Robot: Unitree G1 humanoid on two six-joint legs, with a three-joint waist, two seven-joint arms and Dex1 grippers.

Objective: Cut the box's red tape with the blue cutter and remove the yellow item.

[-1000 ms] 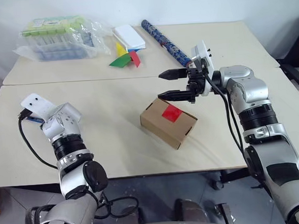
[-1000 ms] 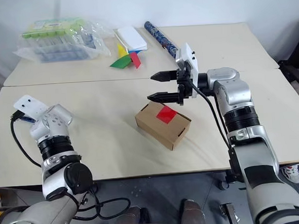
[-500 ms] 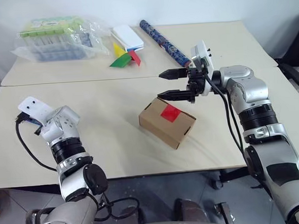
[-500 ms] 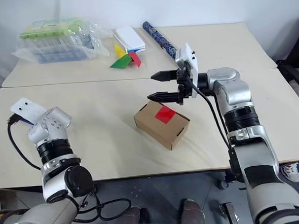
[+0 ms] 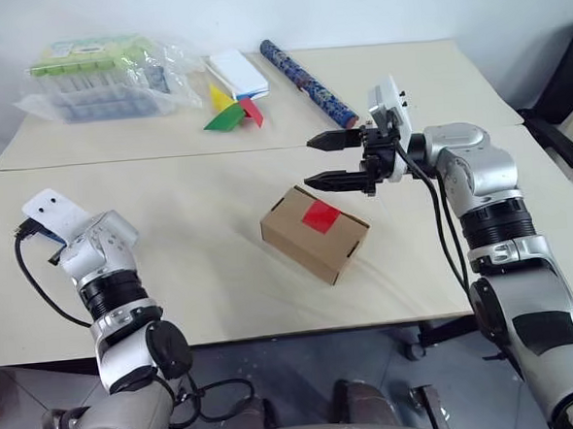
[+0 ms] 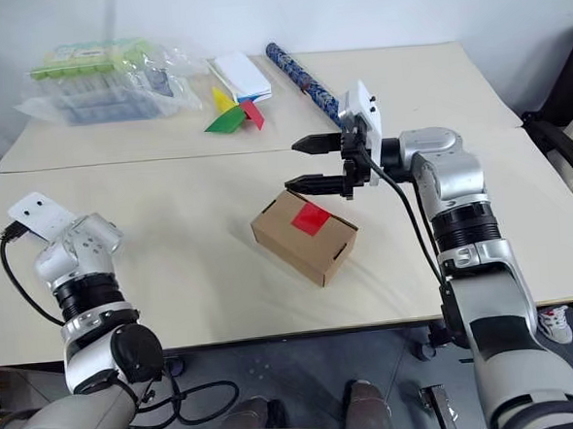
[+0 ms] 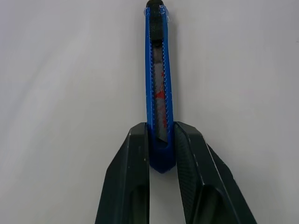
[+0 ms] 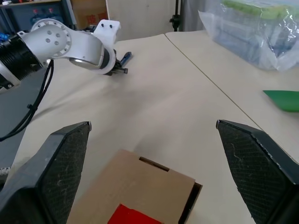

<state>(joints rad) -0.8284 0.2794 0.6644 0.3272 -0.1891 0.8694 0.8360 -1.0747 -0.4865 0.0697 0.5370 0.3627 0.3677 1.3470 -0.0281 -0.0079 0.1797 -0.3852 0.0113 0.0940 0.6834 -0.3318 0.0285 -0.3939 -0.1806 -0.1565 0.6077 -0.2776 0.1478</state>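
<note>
Blue cutter (image 7: 159, 88) lies pinched between the left end effector (image 7: 161, 154) fingers, on the table.

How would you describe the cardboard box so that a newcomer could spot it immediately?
Start at the near table, the one closest to the robot. Near its middle, below the right gripper, sits the box, small, brown and closed. A square of red tape on its lid marks it out; nothing else lies close by.

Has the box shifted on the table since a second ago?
No. The box keeps its gap to the table seam; only the camera view shifted.
</note>
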